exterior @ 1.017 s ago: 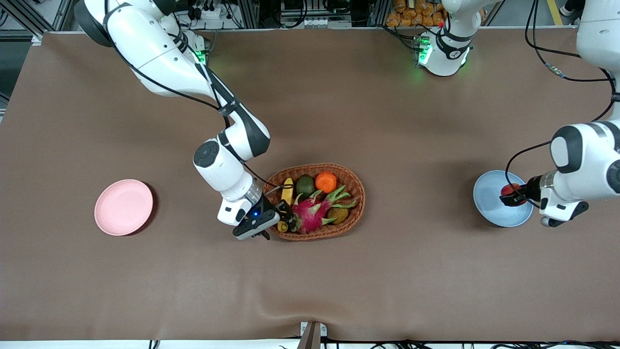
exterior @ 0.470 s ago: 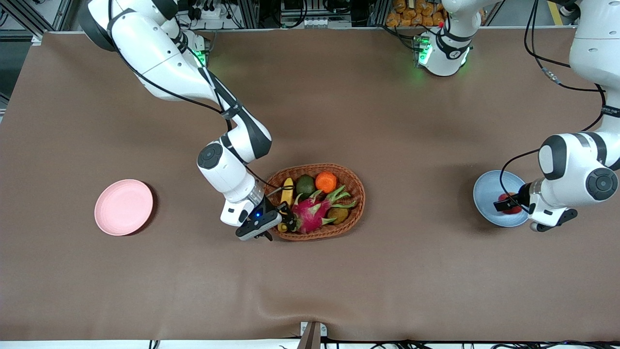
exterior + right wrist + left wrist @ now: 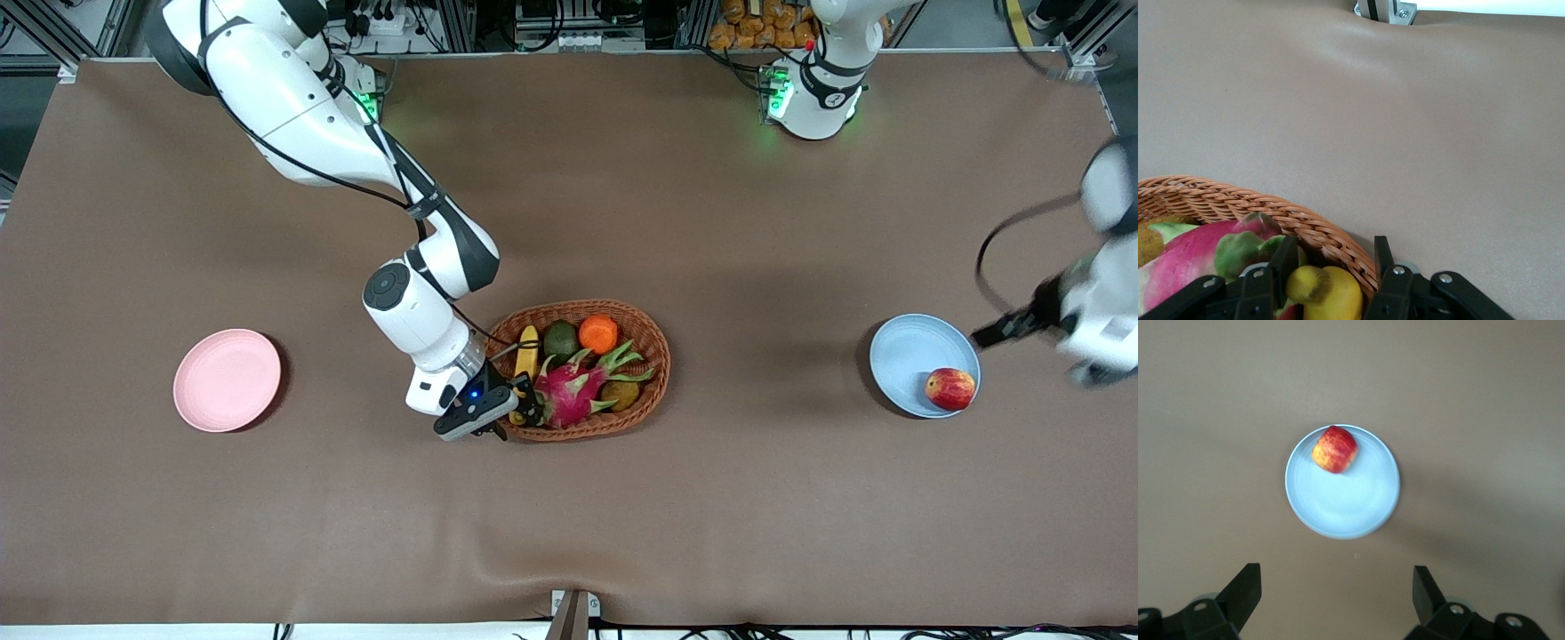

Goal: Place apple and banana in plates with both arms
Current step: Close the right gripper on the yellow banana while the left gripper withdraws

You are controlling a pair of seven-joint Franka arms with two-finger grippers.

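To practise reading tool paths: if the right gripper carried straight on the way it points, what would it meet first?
Most likely the banana: the right gripper straddles its end inside the wicker basket. Depth is hard to judge.

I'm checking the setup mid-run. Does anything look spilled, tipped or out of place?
Nothing stands out. The apple sits in the blue plate, close to its rim but inside it. The pink plate lies flat and holds nothing yet. The banana and other fruit are in the wicker basket, where the right pincer straddles the banana's end.
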